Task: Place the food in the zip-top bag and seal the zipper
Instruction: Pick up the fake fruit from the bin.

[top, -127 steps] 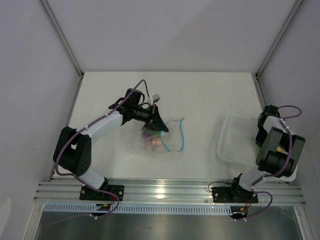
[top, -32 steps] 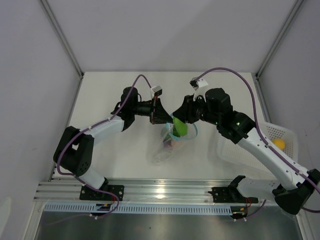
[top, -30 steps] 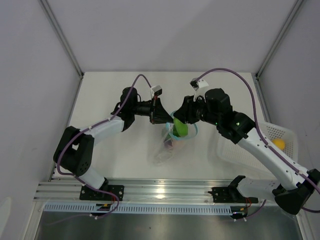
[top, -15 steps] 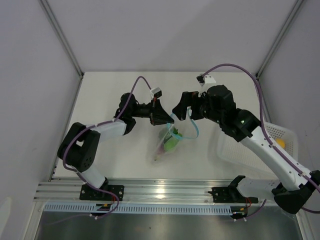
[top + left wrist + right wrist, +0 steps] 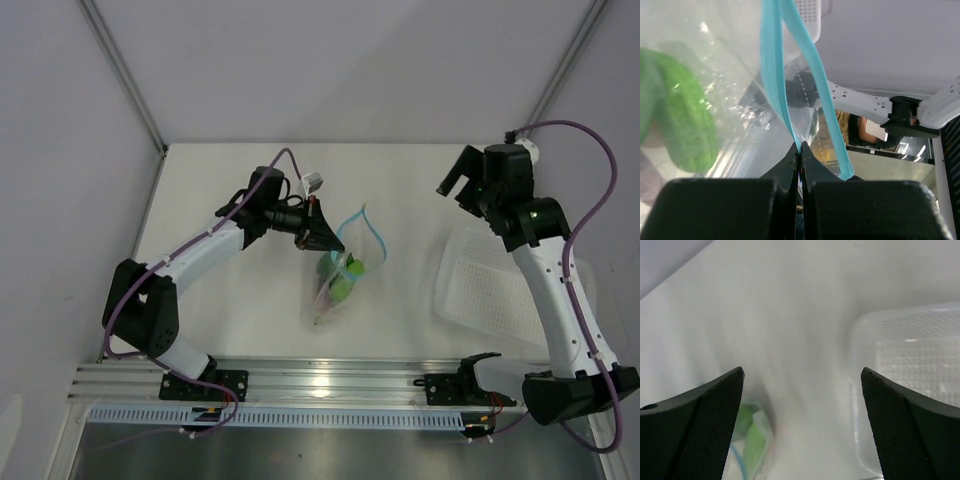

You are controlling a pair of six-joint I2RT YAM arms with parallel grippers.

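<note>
From above, we see the left fingers point(image 5: 325, 240) pinched shut on the mouth of the clear, floppy zip-top plastic bag point(image 5: 325, 308), which trails from them toward the near edge, over the middle of the white tabletop point(image 5: 220, 180). We cannot tell whether its lower end rests there. The thin light-blue zipper strip point(image 5: 376, 238) loops open just beside those fingers. Inside the bag lie light-green toy food pieces point(image 5: 345, 283), with a pinkish piece point(image 5: 321, 299) lower down. The right fingers point(image 5: 456, 186) stand spread wide with nothing between them. They are well apart from the bag, near the far corner of the white perforated plastic basket point(image 5: 500, 295).

In the left wrist view, the fingers point(image 5: 800, 150) close on one band of the zipper strip point(image 5: 774, 75), with the other apart to the right. A green piece point(image 5: 685, 125) shows through the film at left.

In the right wrist view, the wide-set fingers point(image 5: 801, 371) frame blurred tabletop point(image 5: 790, 305). The basket point(image 5: 905, 350) is at right and the bag point(image 5: 752, 445) at lower left.
</note>
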